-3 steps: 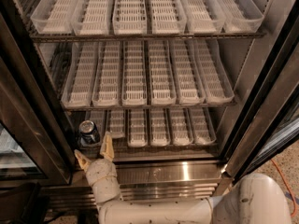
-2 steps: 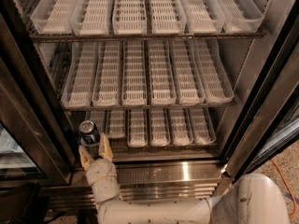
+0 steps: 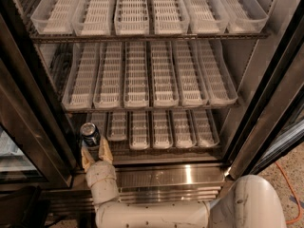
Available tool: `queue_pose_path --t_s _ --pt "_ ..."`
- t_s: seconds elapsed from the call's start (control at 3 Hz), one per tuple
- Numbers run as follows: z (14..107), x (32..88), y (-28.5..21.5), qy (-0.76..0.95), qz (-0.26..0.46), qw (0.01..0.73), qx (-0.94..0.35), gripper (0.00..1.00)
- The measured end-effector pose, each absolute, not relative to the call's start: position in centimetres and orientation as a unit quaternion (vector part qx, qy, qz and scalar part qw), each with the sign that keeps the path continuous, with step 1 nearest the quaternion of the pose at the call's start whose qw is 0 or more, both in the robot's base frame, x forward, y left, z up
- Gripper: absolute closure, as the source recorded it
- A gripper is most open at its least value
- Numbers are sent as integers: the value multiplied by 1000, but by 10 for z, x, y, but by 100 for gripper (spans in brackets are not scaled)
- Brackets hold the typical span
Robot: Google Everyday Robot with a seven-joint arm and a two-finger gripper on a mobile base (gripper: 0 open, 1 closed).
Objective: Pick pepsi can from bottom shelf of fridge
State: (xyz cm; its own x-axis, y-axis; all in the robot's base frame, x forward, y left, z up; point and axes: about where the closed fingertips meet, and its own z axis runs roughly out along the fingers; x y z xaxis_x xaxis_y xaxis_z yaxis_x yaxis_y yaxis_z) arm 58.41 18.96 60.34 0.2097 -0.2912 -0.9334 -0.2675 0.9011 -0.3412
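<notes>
Pepsi can (image 3: 90, 134) stood upright at far-left front of bottom shelf (image 3: 164, 152), fridge (image 3: 190, 175) open, prob. for low frontal reach. Gripper (image 3: 95, 147) sat at can's base, approx. grasp height. Jaws were part open.

tan claw (image 3: 95, 147) at dark-blue pepsi can (image 3: 90, 133), clear slatted trays (image 3: 137, 80)
</notes>
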Motion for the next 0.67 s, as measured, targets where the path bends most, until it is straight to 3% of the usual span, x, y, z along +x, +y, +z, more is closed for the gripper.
queue_pose_path --t_s 0.67 --pt "591 598 196 640 -2 738 -215 31"
